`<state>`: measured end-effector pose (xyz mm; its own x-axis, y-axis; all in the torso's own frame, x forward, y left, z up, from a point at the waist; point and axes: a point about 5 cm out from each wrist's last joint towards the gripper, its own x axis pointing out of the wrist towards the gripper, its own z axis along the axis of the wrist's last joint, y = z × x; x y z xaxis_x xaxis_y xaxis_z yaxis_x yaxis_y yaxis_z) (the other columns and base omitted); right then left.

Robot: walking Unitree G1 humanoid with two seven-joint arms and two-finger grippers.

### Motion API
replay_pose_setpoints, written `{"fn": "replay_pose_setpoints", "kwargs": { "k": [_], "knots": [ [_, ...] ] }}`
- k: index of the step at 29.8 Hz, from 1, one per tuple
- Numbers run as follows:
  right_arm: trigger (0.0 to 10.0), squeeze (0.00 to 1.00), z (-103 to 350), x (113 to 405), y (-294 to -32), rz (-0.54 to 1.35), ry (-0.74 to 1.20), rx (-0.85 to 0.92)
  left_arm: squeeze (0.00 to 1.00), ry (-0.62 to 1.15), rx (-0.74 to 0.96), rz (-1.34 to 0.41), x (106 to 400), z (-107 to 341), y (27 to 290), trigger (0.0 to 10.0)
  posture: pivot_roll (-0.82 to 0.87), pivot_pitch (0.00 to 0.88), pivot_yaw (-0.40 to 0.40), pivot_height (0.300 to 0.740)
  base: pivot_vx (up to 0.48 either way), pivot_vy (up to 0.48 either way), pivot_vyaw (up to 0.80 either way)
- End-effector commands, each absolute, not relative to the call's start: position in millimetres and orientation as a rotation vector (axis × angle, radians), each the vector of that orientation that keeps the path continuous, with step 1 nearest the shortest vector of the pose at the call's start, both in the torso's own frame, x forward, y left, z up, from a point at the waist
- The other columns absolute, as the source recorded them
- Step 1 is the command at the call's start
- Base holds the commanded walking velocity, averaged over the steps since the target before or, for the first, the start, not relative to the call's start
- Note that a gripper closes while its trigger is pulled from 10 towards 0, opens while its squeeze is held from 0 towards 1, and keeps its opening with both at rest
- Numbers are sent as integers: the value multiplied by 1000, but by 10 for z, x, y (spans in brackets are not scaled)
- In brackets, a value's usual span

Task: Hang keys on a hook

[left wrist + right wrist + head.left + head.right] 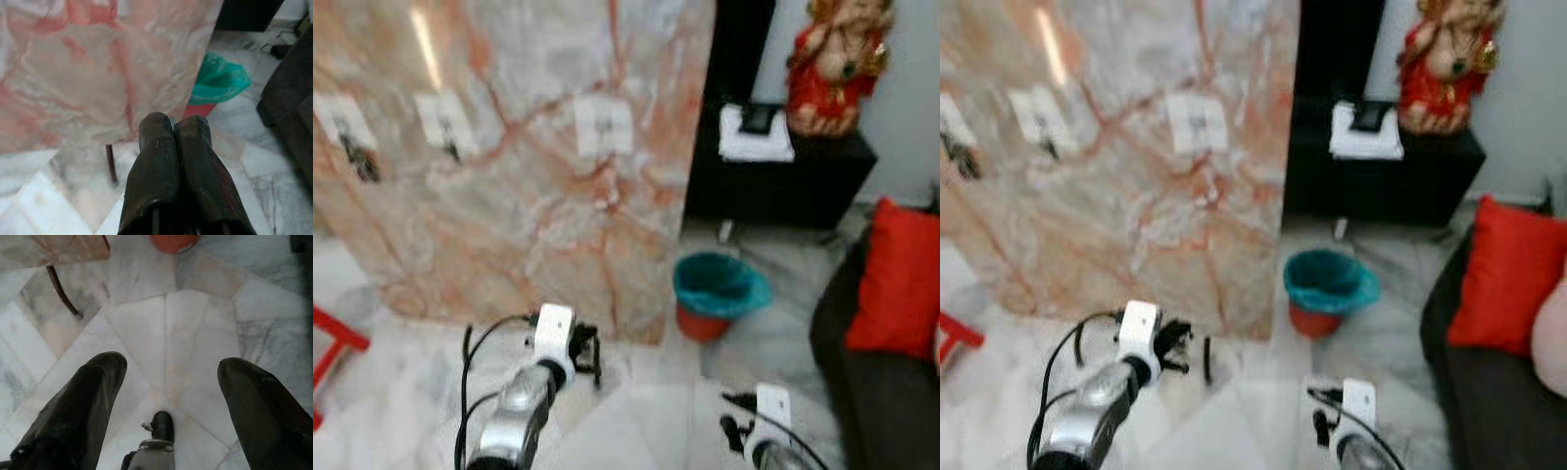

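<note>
Keys: I am seeing none between my fingers; I cannot tell whether the dark thing on the far-left hook plate (352, 147) is keys.
Hooks: three white plates with hooks (604, 127) are sitting on the marble panel (529, 215), high ahead of my fingers.
Left gripper (173, 129): I am pressing my two fingers (154, 161) tight together with nothing between them, pointing at the panel's lower edge.
Right gripper (168, 364): I am spreading my fingers (93, 396) wide over the marble floor (195, 318), holding nothing.
Bin: a red bin with a teal liner (717, 292) is standing beyond my fingers, beside the panel's corner.
Beyond: a black cabinet (803, 176) is carrying a red statue (832, 64); a red cushion (899, 279) is lying on a dark sofa, off to my right.
</note>
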<state>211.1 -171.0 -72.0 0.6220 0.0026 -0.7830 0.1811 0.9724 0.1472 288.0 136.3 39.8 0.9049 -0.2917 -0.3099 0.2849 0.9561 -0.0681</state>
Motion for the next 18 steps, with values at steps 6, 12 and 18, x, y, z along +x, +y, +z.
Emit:
{"fn": "replay_pose_setpoints", "kwargs": {
  "k": [6, 12, 18],
  "knots": [
    [10000, 0, -731, 2101, -1639, -91, 899, 234, 0, 302, 4, -291, 2902, 453, 1430, 10000, -36, 0, -23, 740, 0, 0, 0],
    [10000, 0, -737, 2091, -1637, -91, 908, 234, 0, 292, 14, -313, 2911, 490, 1422, 10000, -34, 0, -23, 740, 92, 0, -129],
    [10000, 0, -730, 2103, -1633, -82, 902, 232, 0, 275, 14, -361, 2922, 551, 1396, 10000, -31, 0, -24, 740, 276, 0, -651]
  ]
}}
